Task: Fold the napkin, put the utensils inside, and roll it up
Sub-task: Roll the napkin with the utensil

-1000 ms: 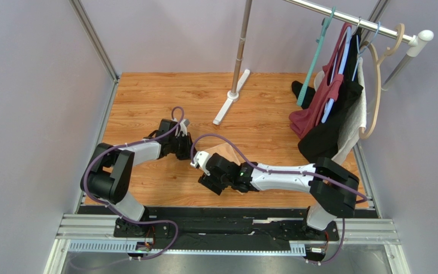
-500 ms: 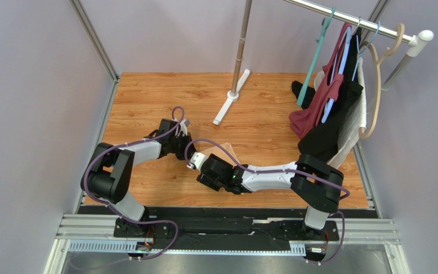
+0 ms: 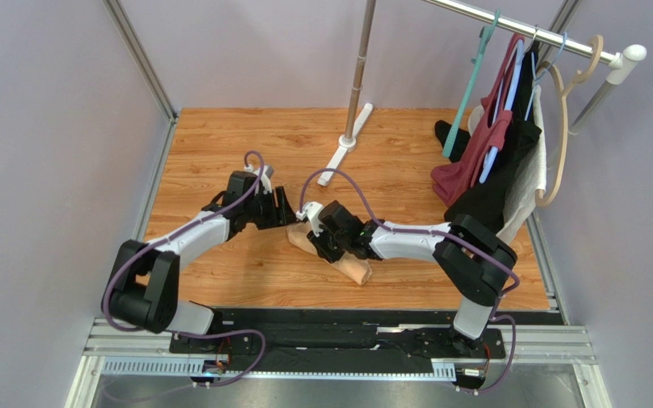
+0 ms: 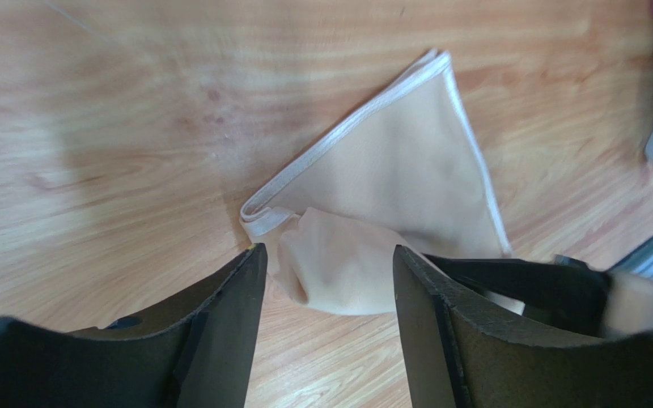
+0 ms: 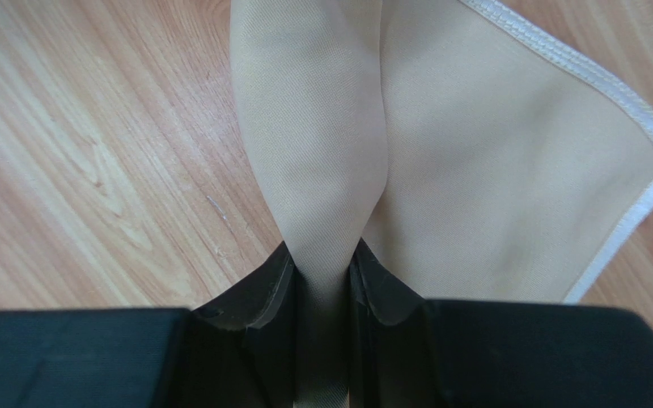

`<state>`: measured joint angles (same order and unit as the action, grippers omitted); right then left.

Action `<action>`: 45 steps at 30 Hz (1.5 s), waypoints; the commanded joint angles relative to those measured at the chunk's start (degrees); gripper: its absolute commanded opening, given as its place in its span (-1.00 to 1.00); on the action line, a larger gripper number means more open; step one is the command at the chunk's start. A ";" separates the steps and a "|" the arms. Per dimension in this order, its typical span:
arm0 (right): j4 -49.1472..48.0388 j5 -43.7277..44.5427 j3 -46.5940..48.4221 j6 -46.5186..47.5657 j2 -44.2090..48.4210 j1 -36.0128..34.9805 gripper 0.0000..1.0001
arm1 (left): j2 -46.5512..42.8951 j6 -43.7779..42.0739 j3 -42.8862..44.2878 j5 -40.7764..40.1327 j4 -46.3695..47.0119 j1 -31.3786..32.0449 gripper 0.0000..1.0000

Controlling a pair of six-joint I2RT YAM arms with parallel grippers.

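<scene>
The peach-tan napkin [image 3: 354,266] lies partly rolled on the wooden table, a long roll with a flat hemmed flap [image 4: 398,170] still spread out. My right gripper [image 5: 323,251] is shut on the rolled part [image 5: 313,127], which runs straight out between its fingers; from above it [image 3: 320,240] sits over the roll's left half. My left gripper [image 4: 328,255] stands open just short of the roll's end [image 4: 338,272], with nothing between its fingers; in the top view it [image 3: 287,214] is to the left of the right one. The utensils are hidden.
A metal pole with a long white foot [image 3: 343,153] stands at the back centre. Dark red, black and white garments [image 3: 492,170] hang from a rail at the right, reaching down to the table. Grey walls close in both sides.
My left gripper has opened and risen a little. My right gripper has moved down and shut on the roll, which now shows beyond it.
</scene>
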<state>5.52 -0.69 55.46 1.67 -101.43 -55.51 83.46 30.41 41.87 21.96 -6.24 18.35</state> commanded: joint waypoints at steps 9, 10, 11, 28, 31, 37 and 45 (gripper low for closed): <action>7.05 -37.69 5.26 -8.96 -8.07 11.38 -0.62 | -12.44 -0.44 -7.93 -4.91 2.89 0.02 0.32; 7.40 -38.59 5.71 -9.31 -9.48 12.17 -0.63 | -12.45 -0.01 -8.55 -4.30 3.77 0.02 0.32; 7.31 -39.38 6.49 -9.49 -10.27 12.61 -0.63 | -12.45 0.26 -9.08 -3.33 4.56 0.02 0.32; 6.43 -49.06 11.77 -13.54 -18.81 16.92 -0.58 | -2.08 4.04 -10.05 1.16 13.18 0.02 0.29; 6.96 -48.62 12.12 -13.45 -18.28 16.92 -0.46 | -0.32 3.78 -9.00 0.81 11.61 0.02 0.09; 12.75 -42.83 13.62 -11.78 -14.34 17.10 -0.04 | 1.00 1.76 -6.71 -0.07 7.91 0.02 -0.30; 16.11 -25.27 12.31 -8.71 -2.21 16.05 0.41 | 2.32 -0.44 -4.08 0.19 3.61 0.02 -0.36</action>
<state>18.79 -39.79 68.77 -10.57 -111.44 -38.81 84.79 32.80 35.59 22.61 0.80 18.35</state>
